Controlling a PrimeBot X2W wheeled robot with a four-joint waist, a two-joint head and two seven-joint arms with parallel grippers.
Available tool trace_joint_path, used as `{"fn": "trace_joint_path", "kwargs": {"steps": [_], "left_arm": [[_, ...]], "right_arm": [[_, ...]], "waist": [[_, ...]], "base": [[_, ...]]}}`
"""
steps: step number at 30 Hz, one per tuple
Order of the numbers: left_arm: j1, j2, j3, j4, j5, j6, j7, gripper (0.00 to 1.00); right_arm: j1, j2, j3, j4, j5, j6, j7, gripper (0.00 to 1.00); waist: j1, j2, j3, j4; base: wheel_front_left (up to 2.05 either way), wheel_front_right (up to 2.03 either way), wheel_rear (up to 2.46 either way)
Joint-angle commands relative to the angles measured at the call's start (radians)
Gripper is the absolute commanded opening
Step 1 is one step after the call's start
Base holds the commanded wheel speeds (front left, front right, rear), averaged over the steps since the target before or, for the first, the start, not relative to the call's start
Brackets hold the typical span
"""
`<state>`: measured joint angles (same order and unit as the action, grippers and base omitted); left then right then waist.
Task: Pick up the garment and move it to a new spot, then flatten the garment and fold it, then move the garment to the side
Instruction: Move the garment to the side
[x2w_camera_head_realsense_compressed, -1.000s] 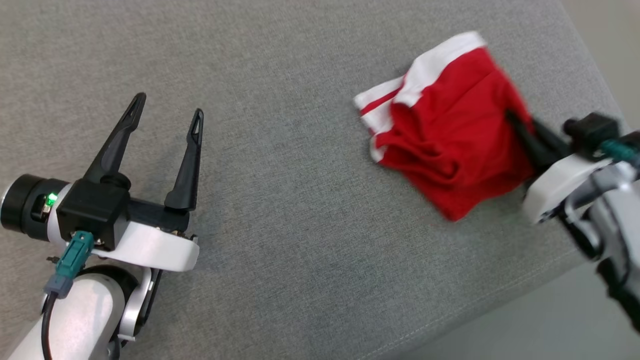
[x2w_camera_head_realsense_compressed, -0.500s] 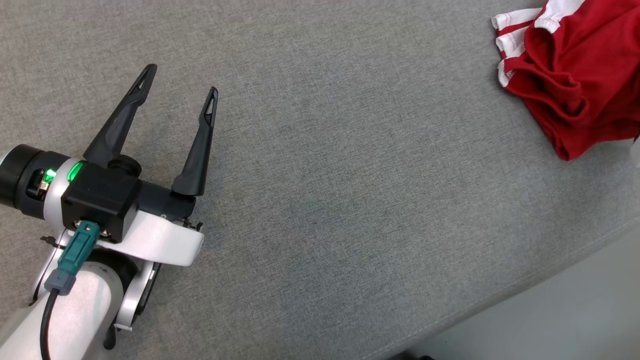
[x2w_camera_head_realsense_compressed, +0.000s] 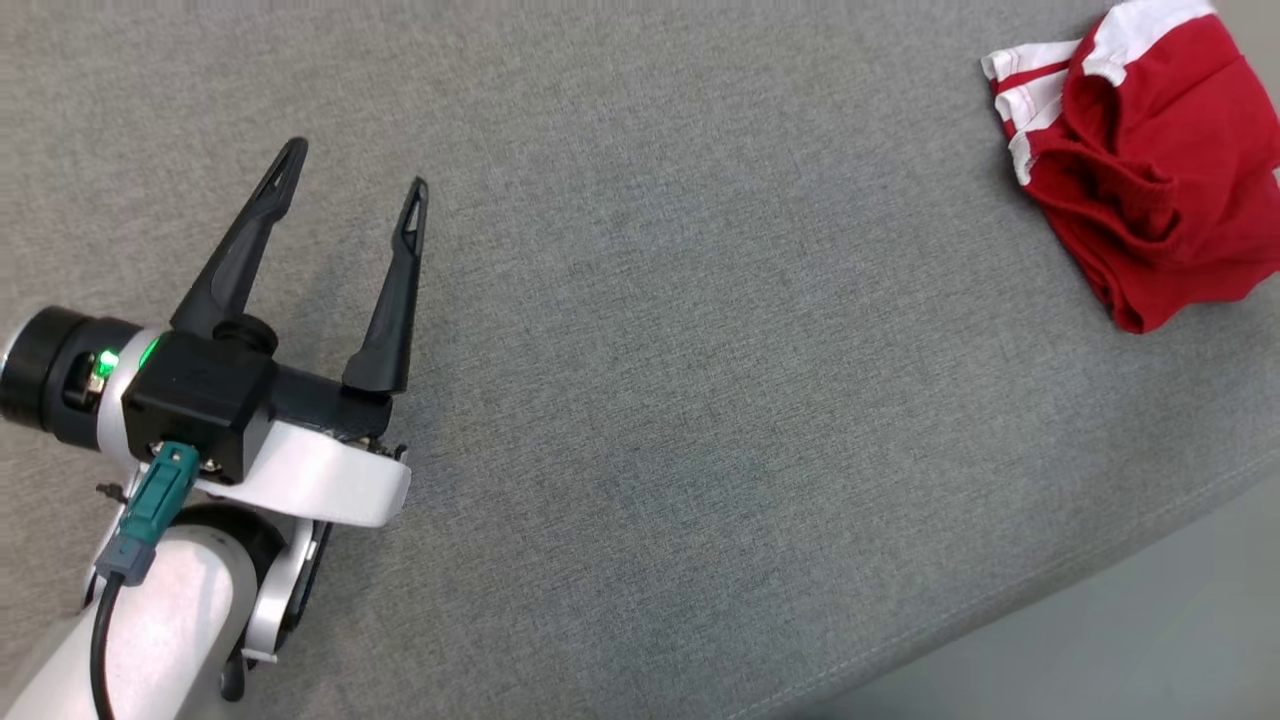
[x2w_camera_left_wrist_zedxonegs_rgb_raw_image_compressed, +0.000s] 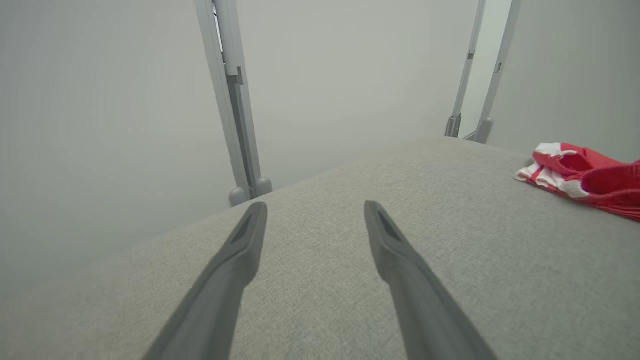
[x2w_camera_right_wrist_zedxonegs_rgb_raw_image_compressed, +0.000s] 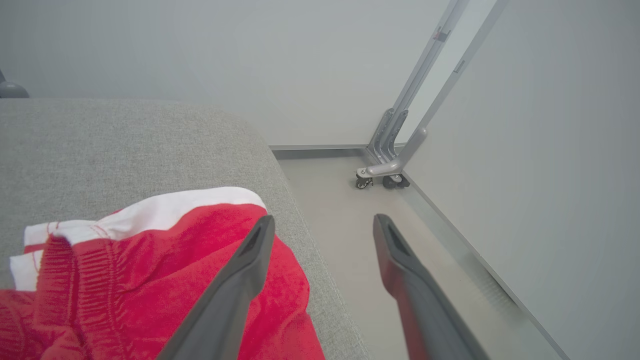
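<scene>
Head view: crumpled red fabric garment with white trim (x2w_camera_head_realsense_compressed: 1150, 170) lies at 2 o'clock in frame, on the grey woven upholstered surface (x2w_camera_head_realsense_compressed: 700, 350) near its right edge. It is bunched into a loose pile, with white bands on the 10-to-12 o'clock side and red folds toward 5 o'clock. Pale grey floor (x2w_camera_head_realsense_compressed: 1150, 650) shows past the surface edge at 5 o'clock. Left gripper (x2w_camera_head_realsense_compressed: 357, 165) sits at 9 o'clock, well apart from the garment, fingers spread wide with bare upholstery between them, tips pointing to 1 o'clock. Left wrist view agrees: wide gap, garment off at 3 o'clock, grey metal frame posts (x2w_camera_left_wrist_zedxonegs_rgb_raw_image_compressed: 235, 100) beyond the far edge at 12 o'clock. Right wrist view: right gripper (x2w_camera_right_wrist_zedxonegs_rgb_raw_image_compressed: 324, 219) also spread wide, holding nothing — its left finger overlaps the garment's red corner at 7 o'clock, its right finger is over the floor. Contact with the cloth: cannot tell. Grey wheeled frame foot (x2w_camera_right_wrist_zedxonegs_rgb_raw_image_compressed: 382, 172) at 1 o'clock.
</scene>
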<state>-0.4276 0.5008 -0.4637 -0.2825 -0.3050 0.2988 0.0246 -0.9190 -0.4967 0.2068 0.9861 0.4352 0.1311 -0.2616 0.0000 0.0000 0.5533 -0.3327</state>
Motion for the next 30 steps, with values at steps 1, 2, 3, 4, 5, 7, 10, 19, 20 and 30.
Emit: {"fn": "trace_joint_path", "kwargs": {"steps": [1, 2, 3, 4, 5, 7, 10, 19, 20, 30], "left_arm": [[0.019, 0.000, 0.008, 0.008, -0.009, 0.010, -0.009, 1.00], [0.028, -0.003, 0.013, 0.012, -0.015, 0.015, -0.019, 1.00], [0.037, -0.004, 0.018, 0.018, -0.020, 0.022, -0.024, 1.00], [0.049, -0.005, 0.023, 0.023, -0.024, 0.027, -0.031, 1.00], [0.064, -0.014, 0.024, 0.026, -0.030, 0.034, -0.041, 1.00], [0.086, -0.024, 0.029, 0.036, -0.041, 0.045, -0.058, 1.00], [0.122, -0.036, 0.041, 0.051, -0.062, 0.057, -0.082, 1.00], [0.204, -0.071, 0.073, 0.095, -0.118, 0.087, -0.146, 1.00], [0.211, -0.073, 0.078, 0.099, -0.121, 0.091, -0.153, 1.00], [0.281, -0.084, 0.093, 0.142, -0.158, 0.093, -0.198, 1.00]], "right_arm": [[0.018, 0.017, -0.032, -0.032, -0.002, -0.001, -0.005, 1.00], [0.032, 0.026, -0.064, -0.061, -0.014, -0.001, -0.005, 1.00], [0.053, 0.036, -0.090, -0.092, -0.027, -0.001, -0.005, 1.00], [0.072, 0.054, -0.116, -0.127, -0.033, -0.001, -0.005, 1.00], [0.095, 0.067, -0.140, -0.168, -0.048, -0.001, -0.004, 1.00], [0.147, 0.101, -0.182, -0.253, -0.071, -0.001, -0.003, 1.00], [0.241, 0.156, -0.233, -0.390, -0.109, -0.001, -0.003, 1.00], [0.506, 0.312, -0.279, -0.731, -0.193, -0.001, 0.056, 1.00], [0.530, 0.323, -0.277, -0.765, -0.207, -0.001, 0.072, 1.00], [0.726, 0.401, -0.268, -0.993, -0.262, -0.001, 0.199, 1.00]], "waist": [[0.0000, 0.0000, -0.029, 0.005], [0.0000, 0.0000, -0.044, 0.007], [0.0000, 0.0000, -0.057, 0.010], [0.0000, 0.0000, -0.073, 0.014], [0.0000, 0.0000, -0.089, 0.019], [0.0000, 0.0000, -0.121, 0.034], [0.0000, 0.0000, -0.168, 0.059], [0.0000, 0.0000, -0.269, 0.166], [0.0000, 0.0000, -0.277, 0.178], [0.0000, 0.0000, -0.369, 0.289]], "base": [[0.00, 0.00, 0.00], [0.00, 0.00, 0.00], [0.00, 0.00, 0.00], [0.00, 0.00, 0.00], [0.00, 0.00, 0.00], [0.00, 0.00, 0.00], [0.00, 0.00, 0.00], [0.00, 0.00, 0.00], [0.00, 0.00, 0.00], [0.00, 0.00, 0.00]]}}
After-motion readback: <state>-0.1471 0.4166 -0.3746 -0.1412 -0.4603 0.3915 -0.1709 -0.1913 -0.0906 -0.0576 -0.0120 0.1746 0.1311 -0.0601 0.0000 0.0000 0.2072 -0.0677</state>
